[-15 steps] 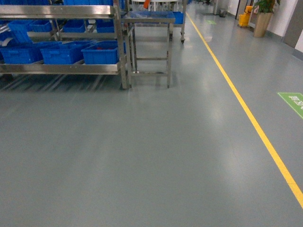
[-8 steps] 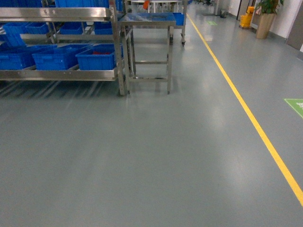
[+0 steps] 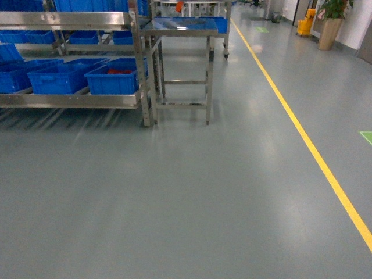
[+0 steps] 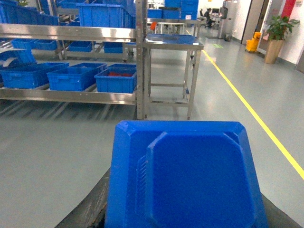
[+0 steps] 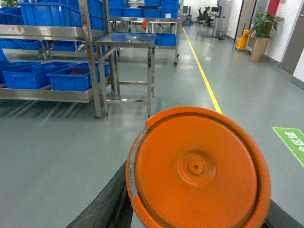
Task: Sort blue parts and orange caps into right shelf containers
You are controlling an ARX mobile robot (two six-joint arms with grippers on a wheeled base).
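Closer now, the shelf (image 3: 70, 99) with its blue crates (image 3: 113, 78) sits far left, having slid slightly leftward in the head view; red pieces lie in the rightmost crate. A blue part (image 4: 185, 175) fills the left wrist view, an orange cap (image 5: 197, 168) the right. Whether either arm's fingers are closed cannot be told.

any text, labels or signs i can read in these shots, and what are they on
No text reads clearly in any view.
Green floor sign: white markings, too blurred to read; only its corner shows in the head view.
Green floor marking far down the aisle: too small to read.
Orange cap in the right wrist view: moulded rings, no lettering.
Blue part in the left wrist view: no lettering.
Blue crates on the shelf: no legible labels.
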